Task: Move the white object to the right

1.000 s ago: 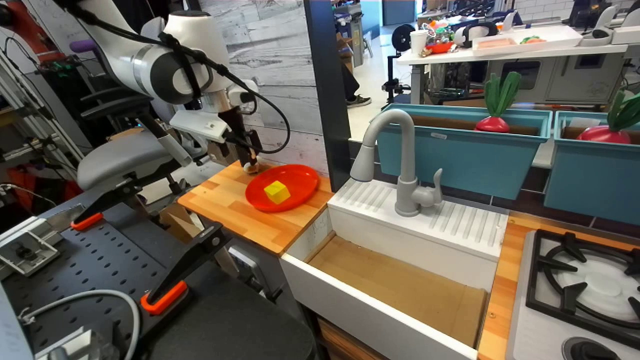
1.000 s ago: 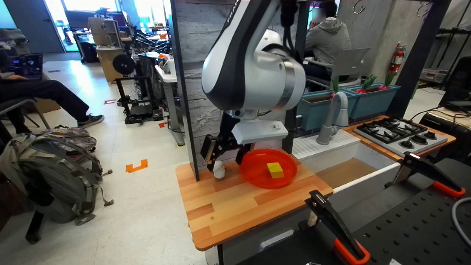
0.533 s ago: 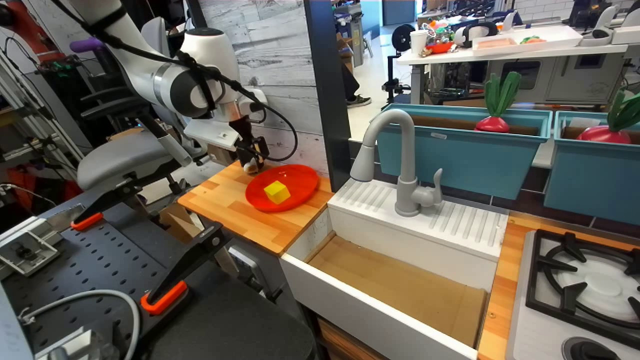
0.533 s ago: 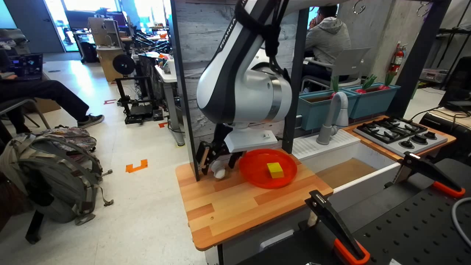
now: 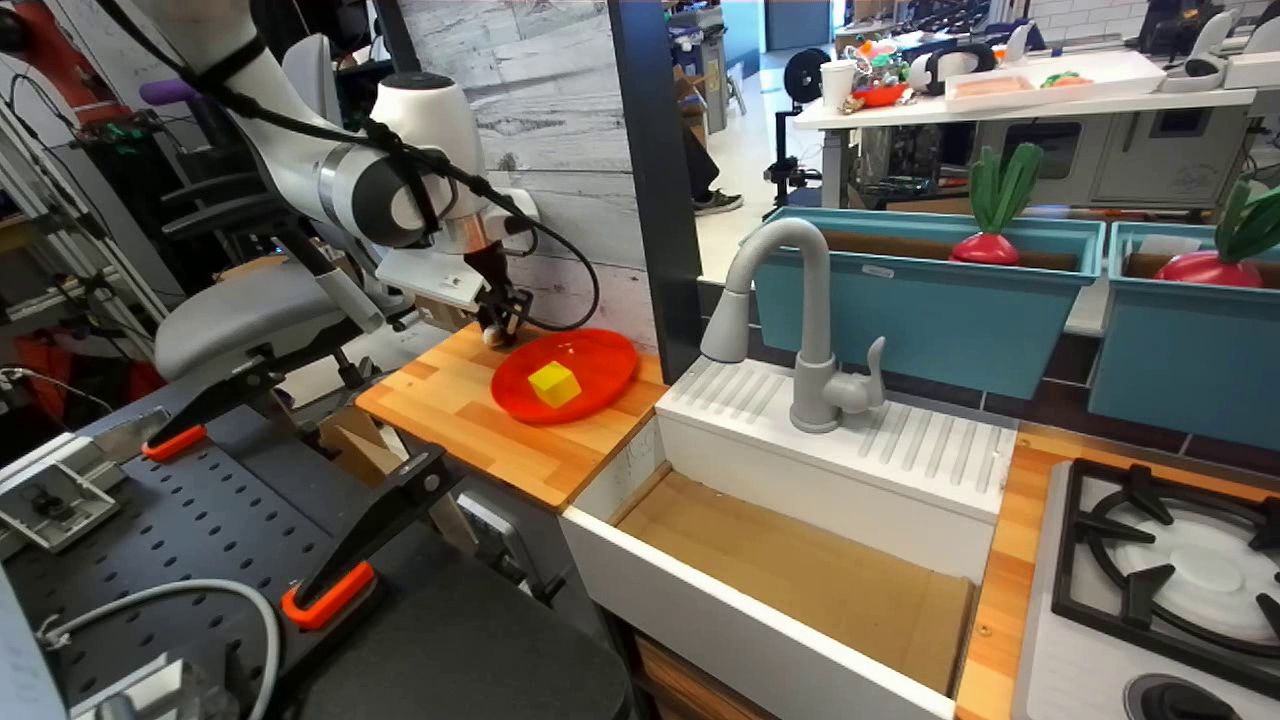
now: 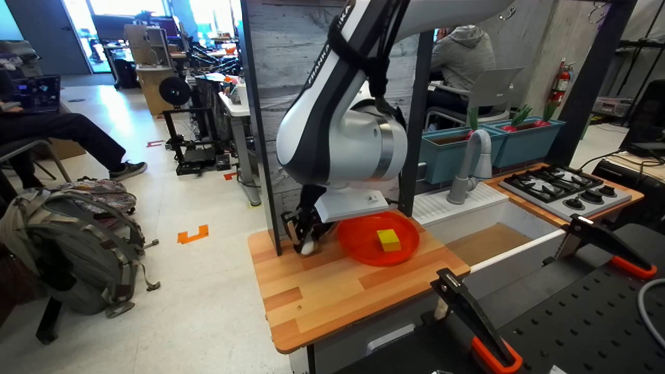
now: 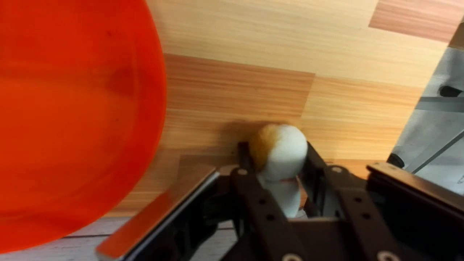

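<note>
The gripper now grasps the white object: in the wrist view its fingers press against it from both sides, whereas half a second ago they stand spread apart. The object is just beside the orange dish, apart from its rim, on the side away from the sink; the part facing the dish shows a tan patch. It still rests on the wooden counter next to the dish. In an exterior view the arm reaches lower beside the dish than a second ago, and the fingers hide more of the object. The dish itself matches the earlier frames, and the yellow block lies in it at the same spot. The faucet stands well apart from the dish, unchanged.
</note>
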### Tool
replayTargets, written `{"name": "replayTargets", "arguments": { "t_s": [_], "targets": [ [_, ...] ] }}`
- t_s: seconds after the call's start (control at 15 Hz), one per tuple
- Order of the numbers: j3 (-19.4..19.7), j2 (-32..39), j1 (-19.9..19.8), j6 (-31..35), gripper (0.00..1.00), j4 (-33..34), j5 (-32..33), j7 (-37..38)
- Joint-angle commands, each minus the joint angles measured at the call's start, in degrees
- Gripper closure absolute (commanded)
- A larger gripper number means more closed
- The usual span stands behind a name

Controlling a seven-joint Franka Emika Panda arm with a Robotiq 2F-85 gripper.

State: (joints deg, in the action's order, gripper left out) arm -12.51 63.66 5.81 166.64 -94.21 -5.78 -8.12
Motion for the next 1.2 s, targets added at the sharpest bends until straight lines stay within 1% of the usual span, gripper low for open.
{"name": "replayTargets", "arguments": {
  "t_s": [0.0, 0.07, 0.13, 0.2, 0.33, 0.4, 0.53, 0.67, 0.8, 0.93, 1.13],
  "targets": [
    [-1.45, -0.36, -1.40, 0.66, 0.95, -0.36, 1.34, -0.03],
    [-1.36, -1.40, -1.33, 0.92, 0.99, -1.81, 1.40, 0.08],
    [-1.69, -2.61, -1.55, 0.72, 0.99, -3.58, 1.57, -0.31],
    [-1.67, -3.86, -1.40, 1.39, 0.95, -5.45, 1.86, -0.50],
    [-1.38, -7.30, -1.00, 1.22, 0.98, -9.83, 2.52, -0.05],
    [-1.57, -8.95, -1.19, 0.76, 0.96, -11.86, 2.76, -0.08],
    [-1.81, -13.34, -1.72, 0.26, 0.96, -17.24, 3.42, -0.48],
    [-1.11, -18.17, -1.75, -1.07, 0.96, -22.63, 3.65, -0.08],
    [0.19, -23.07, -1.68, -0.82, 0.96, -28.12, 3.66, 0.58],
    [0.63, -27.31, -3.29, 0.21, 0.96, -32.91, 3.34, 0.04],
    [1.53, -32.64, -7.23, 0.70, 0.96, -38.48, 2.08, -0.16]
  ]
}}
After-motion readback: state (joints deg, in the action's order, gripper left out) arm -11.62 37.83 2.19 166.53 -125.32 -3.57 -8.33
